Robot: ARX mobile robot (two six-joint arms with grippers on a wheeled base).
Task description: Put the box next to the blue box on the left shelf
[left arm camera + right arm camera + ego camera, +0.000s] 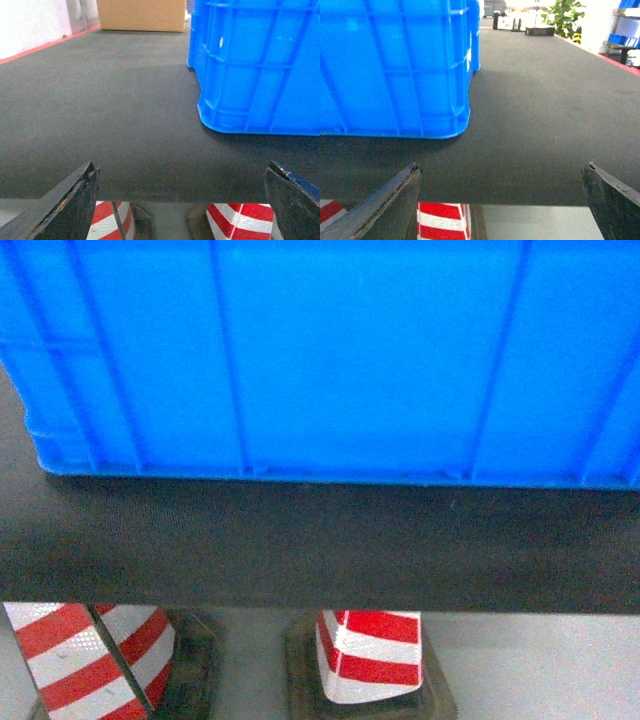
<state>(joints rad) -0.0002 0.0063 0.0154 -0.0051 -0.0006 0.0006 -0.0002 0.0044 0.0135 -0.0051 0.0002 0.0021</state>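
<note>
The box (330, 350), a bright blue ribbed crate, rests on the dark shelf surface (300, 540) and fills the top of the head view. In the left wrist view the box (260, 75) stands ahead to the right, and in the right wrist view the box (395, 70) stands ahead to the left. Directly behind it shows the corner of another blue box (194, 35), whose corner (475, 35) also appears from the right. My left gripper (182, 200) and right gripper (502, 200) hang open and empty at the shelf's front edge, apart from the box. Neither gripper appears in the head view.
A cardboard carton (142, 15) stands at the far end of the shelf on the left. Red-and-white traffic cones (370, 660) stand on the floor below the shelf edge. A plant (565, 15) and a rack with blue bins (627, 30) lie far off right.
</note>
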